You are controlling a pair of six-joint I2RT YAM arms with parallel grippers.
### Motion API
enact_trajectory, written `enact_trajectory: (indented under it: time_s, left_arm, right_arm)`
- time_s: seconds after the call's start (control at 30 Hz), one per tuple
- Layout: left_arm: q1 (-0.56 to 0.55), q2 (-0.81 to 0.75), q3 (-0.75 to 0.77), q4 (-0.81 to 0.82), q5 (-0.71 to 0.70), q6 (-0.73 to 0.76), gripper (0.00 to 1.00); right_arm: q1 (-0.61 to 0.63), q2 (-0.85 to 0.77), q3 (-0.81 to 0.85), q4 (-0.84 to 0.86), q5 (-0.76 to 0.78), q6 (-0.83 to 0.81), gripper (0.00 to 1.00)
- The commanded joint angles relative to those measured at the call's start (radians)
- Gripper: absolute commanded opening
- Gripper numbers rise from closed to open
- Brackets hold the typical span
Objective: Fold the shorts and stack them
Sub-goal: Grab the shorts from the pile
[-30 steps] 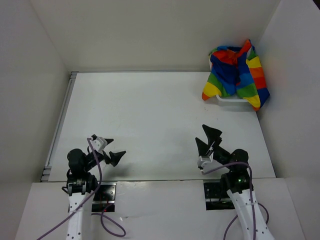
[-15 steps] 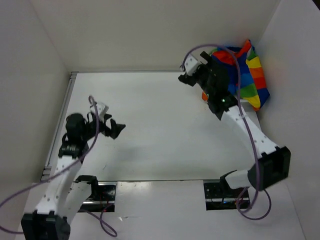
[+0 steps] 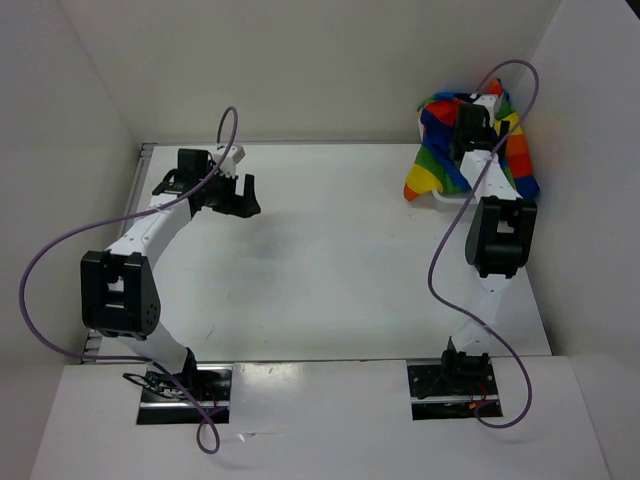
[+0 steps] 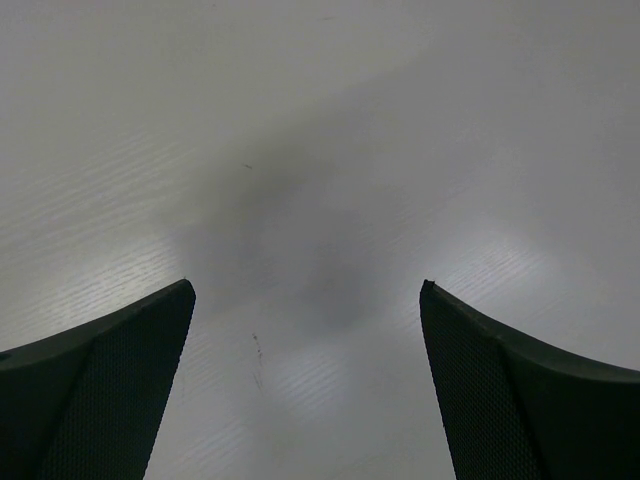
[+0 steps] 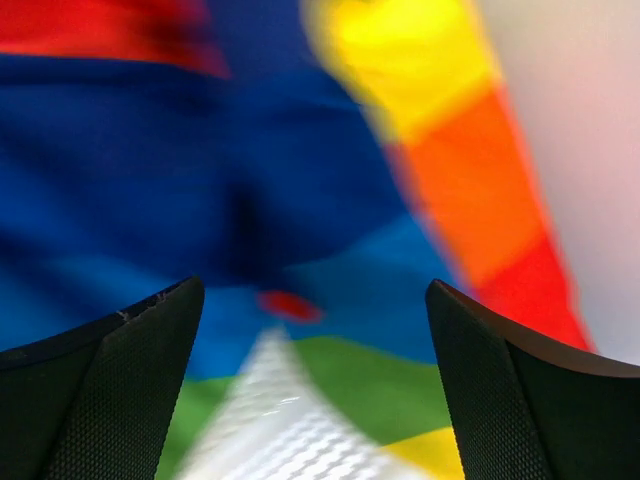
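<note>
Shorts [image 3: 438,150]: heaped over white basket [image 3: 455,199], desk's [image 3: 330,260] far right corner.
Right jaws: wide, over shorts.
Left jaws: wide, far left.

- The shorts [image 3: 440,150] lie heaped in and over the basket [image 3: 455,199], directly beneath the right gripper [image 5: 310,290].
- The left gripper [image 3: 243,196] hangs over the table [image 3: 330,270], with the shorts well apart to its right.

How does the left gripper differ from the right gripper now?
The left gripper hangs over bare table at the far left; the right gripper hangs over the shorts in the far right corner. Between the left gripper's jaws only table shows; between the right gripper's, striped fabric and white basket mesh. Both are open and hold nothing.
</note>
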Motion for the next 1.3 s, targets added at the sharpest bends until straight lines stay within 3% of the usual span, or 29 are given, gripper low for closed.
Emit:
enact_trajectory:
  time_s: [0.0, 0.23, 0.3, 0.4, 0.43, 0.53, 0.7, 0.87, 0.9, 0.93, 1.0, 1.13, 1.27]
  left_arm:
    - [-0.004, 0.010, 0.057, 0.003, 0.046, 0.004, 1.00]
    - [-0.004, 0.042, 0.086, -0.009, 0.067, 0.004, 1.00]
    - [-0.004, 0.043, 0.086, -0.018, 0.077, 0.004, 1.00]
    - [-0.004, 0.043, 0.086, -0.019, 0.077, 0.004, 1.00]
    - [-0.004, 0.043, 0.086, -0.019, 0.077, 0.004, 1.00]
    - [-0.004, 0.024, 0.064, -0.028, 0.086, 0.004, 1.00]
    - [-0.004, -0.005, 0.040, -0.017, 0.086, 0.004, 1.00]
    - [-0.004, -0.051, 0.031, 0.015, 0.077, 0.004, 1.00]
    - [-0.004, -0.051, 0.031, 0.029, 0.068, 0.004, 1.00]
    - [-0.004, -0.068, 0.021, 0.038, 0.067, 0.004, 1.00]
    - [-0.004, -0.098, 0.021, 0.067, 0.052, 0.004, 1.00]
    - [-0.004, -0.178, -0.025, 0.100, 0.020, 0.004, 1.00]
    - [-0.004, -0.238, -0.061, 0.100, 0.031, 0.004, 1.00]
  right_arm:
    - [-0.023, -0.008, 0.046, 0.048, 0.135, 0.046, 0.97]
    - [-0.085, 0.050, 0.026, 0.102, 0.147, -0.014, 0.98]
    - [-0.095, 0.061, 0.026, 0.102, 0.129, -0.028, 0.91]
    - [-0.095, 0.061, 0.026, 0.076, 0.094, -0.019, 0.55]
    - [-0.095, 0.061, 0.026, 0.076, 0.071, -0.019, 0.33]
    - [-0.095, 0.046, 0.026, 0.051, 0.031, -0.019, 0.00]
    - [-0.057, -0.067, -0.004, 0.042, -0.003, -0.051, 0.00]
    - [0.066, -0.293, -0.045, 0.111, -0.019, -0.117, 0.00]
    - [0.078, -0.322, -0.045, 0.123, -0.009, -0.108, 0.00]
    - [0.057, -0.336, 0.014, 0.022, -0.090, -0.065, 0.00]
    - [0.057, -0.351, 0.045, -0.059, -0.068, 0.022, 0.00]
    - [0.085, -0.462, -0.054, -0.018, -0.057, 0.023, 0.00]
    - [0.085, -0.508, -0.086, -0.091, -0.201, 0.107, 0.00]
